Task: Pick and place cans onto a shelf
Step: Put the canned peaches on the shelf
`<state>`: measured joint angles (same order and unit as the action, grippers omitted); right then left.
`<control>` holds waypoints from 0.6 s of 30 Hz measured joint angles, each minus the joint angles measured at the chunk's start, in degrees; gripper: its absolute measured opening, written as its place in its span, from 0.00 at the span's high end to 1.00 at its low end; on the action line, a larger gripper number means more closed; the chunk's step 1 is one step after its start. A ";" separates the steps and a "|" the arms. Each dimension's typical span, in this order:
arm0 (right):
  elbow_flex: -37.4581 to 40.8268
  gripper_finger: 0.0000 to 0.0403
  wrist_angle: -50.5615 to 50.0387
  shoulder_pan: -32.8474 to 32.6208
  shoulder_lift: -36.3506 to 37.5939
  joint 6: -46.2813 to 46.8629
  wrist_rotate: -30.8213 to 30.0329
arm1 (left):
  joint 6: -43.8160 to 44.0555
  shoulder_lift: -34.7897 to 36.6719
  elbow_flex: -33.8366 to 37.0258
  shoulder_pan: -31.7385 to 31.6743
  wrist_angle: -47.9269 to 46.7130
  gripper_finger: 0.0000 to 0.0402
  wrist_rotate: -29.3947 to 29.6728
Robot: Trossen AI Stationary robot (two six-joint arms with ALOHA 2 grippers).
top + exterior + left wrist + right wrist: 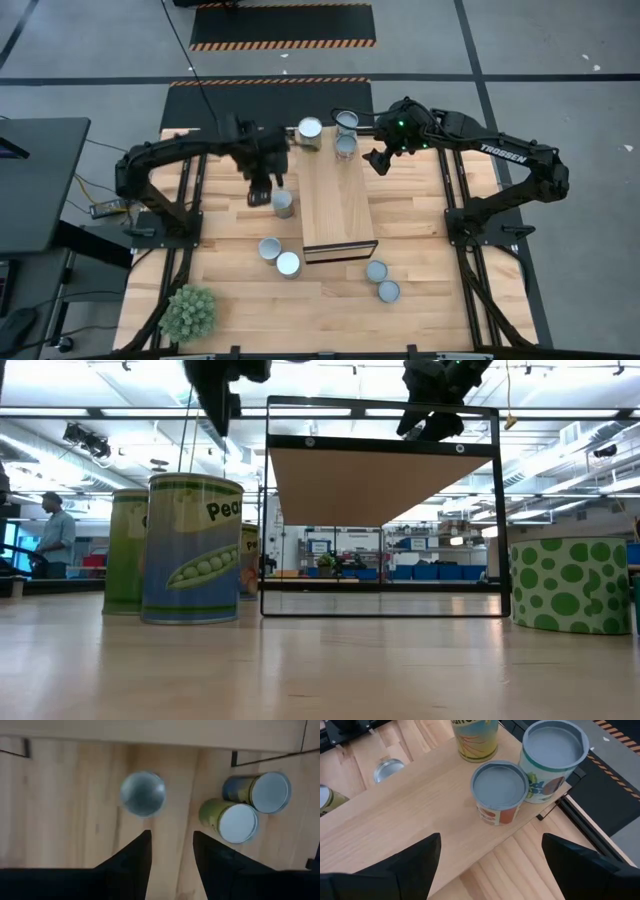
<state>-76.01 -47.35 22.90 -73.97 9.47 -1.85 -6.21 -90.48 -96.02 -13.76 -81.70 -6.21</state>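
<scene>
your left gripper [260, 192] hangs over the worktop [420, 230] just beside the shelf's [337, 205] left edge, its jaws a little apart and holding nothing. in the left wrist view its fingers [135, 857] point down at a lone can [143, 793] standing on the wood, which sits just beyond the fingertips, not between them. two more cans [235, 822] lie close together off to one side in that view.

your right gripper [377, 160] waits above the shelf's far right corner, jaws wide apart and empty. two cans [500, 790] stand touching on the far end of the shelf, and a third [310, 132] stands on its far left corner.

on the worktop, two cans [278, 256] sit near the shelf's near left corner and two [382, 281] near its right. a small green plant [189, 311] stands at the near left.
</scene>
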 joint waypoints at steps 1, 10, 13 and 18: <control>0.00 0.12 -0.02 -0.28 0.01 0.09 0.00 | 1.05 0.87 2.15 1.00 1.28 0.63 -0.02; 0.00 0.12 -1.47 -3.35 0.00 3.16 -0.28 | 10.64 11.14 16.73 7.54 14.96 0.63 -0.47; 0.00 0.12 -2.68 -4.70 0.00 4.20 -1.43 | 13.92 14.20 20.29 9.06 17.70 0.62 1.65; 0.00 0.12 -2.99 -6.71 0.00 5.62 -1.68 | 17.76 18.56 25.53 11.29 18.86 0.58 6.19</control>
<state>-76.01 -50.35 16.19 -73.97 15.09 -3.52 11.56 -71.91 -70.48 -2.47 -62.85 -0.02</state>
